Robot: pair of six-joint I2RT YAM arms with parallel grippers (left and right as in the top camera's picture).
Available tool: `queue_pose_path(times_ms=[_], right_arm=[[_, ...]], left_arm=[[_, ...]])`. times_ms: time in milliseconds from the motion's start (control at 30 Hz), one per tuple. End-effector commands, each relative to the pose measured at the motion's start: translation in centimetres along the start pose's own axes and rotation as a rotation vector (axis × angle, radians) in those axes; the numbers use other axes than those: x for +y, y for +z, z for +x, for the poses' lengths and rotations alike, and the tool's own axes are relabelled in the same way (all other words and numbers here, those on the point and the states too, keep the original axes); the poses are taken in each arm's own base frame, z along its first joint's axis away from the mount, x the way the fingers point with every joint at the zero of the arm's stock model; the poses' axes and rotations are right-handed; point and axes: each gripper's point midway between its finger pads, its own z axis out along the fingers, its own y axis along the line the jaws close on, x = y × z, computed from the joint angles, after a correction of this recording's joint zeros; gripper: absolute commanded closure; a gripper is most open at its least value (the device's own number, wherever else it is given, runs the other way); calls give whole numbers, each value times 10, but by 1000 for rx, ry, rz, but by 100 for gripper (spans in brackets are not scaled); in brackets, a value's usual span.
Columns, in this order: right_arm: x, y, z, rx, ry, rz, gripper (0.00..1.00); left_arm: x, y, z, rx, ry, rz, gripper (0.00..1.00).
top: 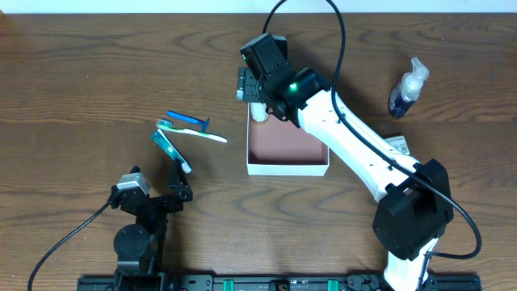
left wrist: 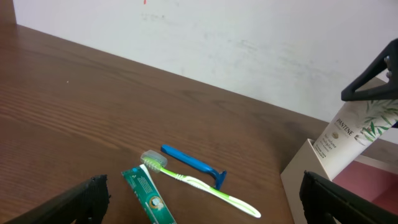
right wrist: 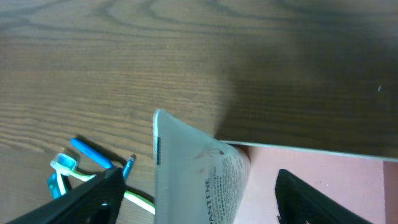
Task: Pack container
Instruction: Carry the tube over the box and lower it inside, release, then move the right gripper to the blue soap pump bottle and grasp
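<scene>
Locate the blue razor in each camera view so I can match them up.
Overhead: blue razor left of centre, left of the container.
Left wrist: lower centre, left of the container's white wall.
Right wrist: lower left corner.
Shared landmark: the green-and-white toothbrush lying right beside it in every view.

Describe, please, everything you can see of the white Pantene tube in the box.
The tube looks like soft white plastic, printed with the Pantene name and green leaves, with small text on its other side. It stands tilted in the far left corner of the box, flat crimped end up and lower end hidden behind the white wall. The right claw straddles it with its fingers spread, a gap showing on each side.
</scene>
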Motion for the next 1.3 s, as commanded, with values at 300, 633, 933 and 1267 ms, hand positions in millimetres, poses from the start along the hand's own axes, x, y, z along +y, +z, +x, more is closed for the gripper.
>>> queue_pose_path(times_ms=[300, 633, 933, 1267], right_arm=[[-25, -103, -79, -201, -21, 66, 8], [-169, -151, -119, -203, -108, 364, 12], [-277, -128, -103, -46, 25, 471, 12], [-337, -102, -91, 65, -45, 481, 12]], left_arm=[[9, 1, 16, 45, 11, -33, 2], [9, 1, 16, 45, 11, -34, 2], [9, 1, 16, 45, 11, -34, 2], [9, 1, 16, 45, 11, -34, 2]])
